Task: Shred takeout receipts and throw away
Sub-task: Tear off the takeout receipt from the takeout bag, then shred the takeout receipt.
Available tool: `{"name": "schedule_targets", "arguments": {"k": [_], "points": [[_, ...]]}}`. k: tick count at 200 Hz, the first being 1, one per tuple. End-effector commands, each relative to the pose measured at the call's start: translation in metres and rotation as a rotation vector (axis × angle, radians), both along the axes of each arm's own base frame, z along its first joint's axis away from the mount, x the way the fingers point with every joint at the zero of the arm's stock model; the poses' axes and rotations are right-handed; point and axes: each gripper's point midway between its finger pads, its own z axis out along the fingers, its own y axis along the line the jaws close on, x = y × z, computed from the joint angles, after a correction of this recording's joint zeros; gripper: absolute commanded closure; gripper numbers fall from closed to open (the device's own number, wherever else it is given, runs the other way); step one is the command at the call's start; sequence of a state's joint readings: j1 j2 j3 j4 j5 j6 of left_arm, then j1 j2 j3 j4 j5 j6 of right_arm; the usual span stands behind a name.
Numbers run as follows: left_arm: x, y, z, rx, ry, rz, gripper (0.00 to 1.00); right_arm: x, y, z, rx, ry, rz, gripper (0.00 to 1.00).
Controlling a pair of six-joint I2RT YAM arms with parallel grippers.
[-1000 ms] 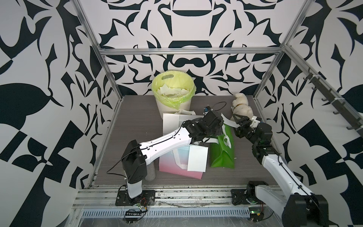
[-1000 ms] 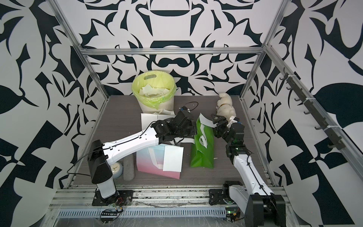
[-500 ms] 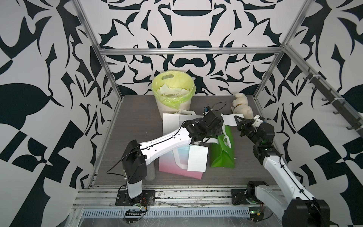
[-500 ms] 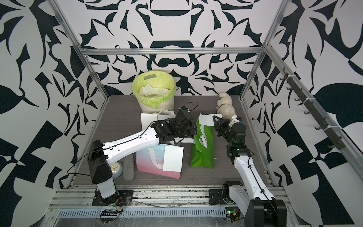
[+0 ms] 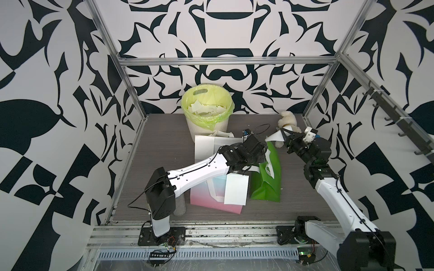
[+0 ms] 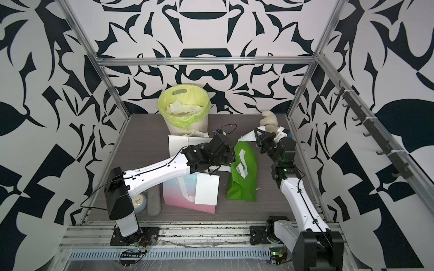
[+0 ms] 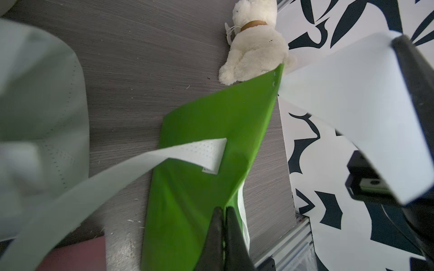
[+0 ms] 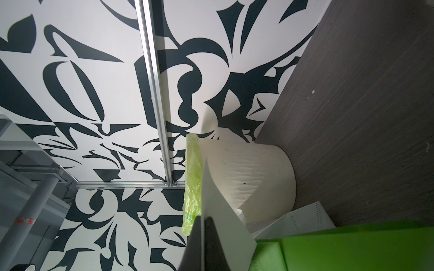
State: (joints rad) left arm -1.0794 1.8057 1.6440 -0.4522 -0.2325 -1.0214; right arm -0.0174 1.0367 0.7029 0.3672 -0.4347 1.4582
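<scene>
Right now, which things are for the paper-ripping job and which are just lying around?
For the job: receipt in the right gripper; flat receipt; bin of scraps.
Lying around: plush toy; pink-blue gift bag; white tote bag; green gift bag.

Bin (image 5: 212, 127) at the back, plush toy (image 5: 287, 118) in the far right corner.
The bin stands mid-back on the table (image 5: 164, 145) with paper scraps (image 5: 206, 109) in it, and a tote bag (image 5: 204, 144) lies just before it. Nearer still lies one gift bag (image 5: 202, 199) with a receipt sheet (image 5: 236, 190) on its right side and a second gift bag (image 5: 267, 185) just right of it. A lifted receipt (image 5: 275, 136) hangs between that bag's far end and the plush toy.
</scene>
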Motion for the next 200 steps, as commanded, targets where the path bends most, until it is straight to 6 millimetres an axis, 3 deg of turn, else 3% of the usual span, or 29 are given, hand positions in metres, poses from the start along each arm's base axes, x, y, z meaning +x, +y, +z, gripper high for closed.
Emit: {"name": "schedule_targets", "arguments": {"k": [1,101,121,146,171,200], "points": [[-0.002,0.024,-0.024,0.107,0.033,0.047,1.0,0.002,-0.004,0.059,-0.022,-0.179,-0.019,1.0],[-0.001,0.026,-0.02,0.097,0.024,0.054,1.0,0.005,-0.004,0.081,-0.035,-0.22,-0.016,1.0],[-0.001,0.021,-0.011,0.065,0.017,0.036,0.98,0.001,-0.003,0.084,-0.063,-0.237,-0.013,1.0],[-0.007,0.01,0.016,-0.01,-0.017,-0.028,0.76,-0.012,-0.002,0.089,-0.149,-0.27,-0.015,1.0],[-0.01,0.008,0.055,-0.085,-0.106,-0.09,0.46,-0.034,0.0,0.101,-0.273,-0.341,-0.01,1.0],[-0.018,0.018,0.094,-0.155,-0.246,-0.153,0.32,-0.064,0.003,0.116,-0.408,-0.438,-0.006,1.0]]}}
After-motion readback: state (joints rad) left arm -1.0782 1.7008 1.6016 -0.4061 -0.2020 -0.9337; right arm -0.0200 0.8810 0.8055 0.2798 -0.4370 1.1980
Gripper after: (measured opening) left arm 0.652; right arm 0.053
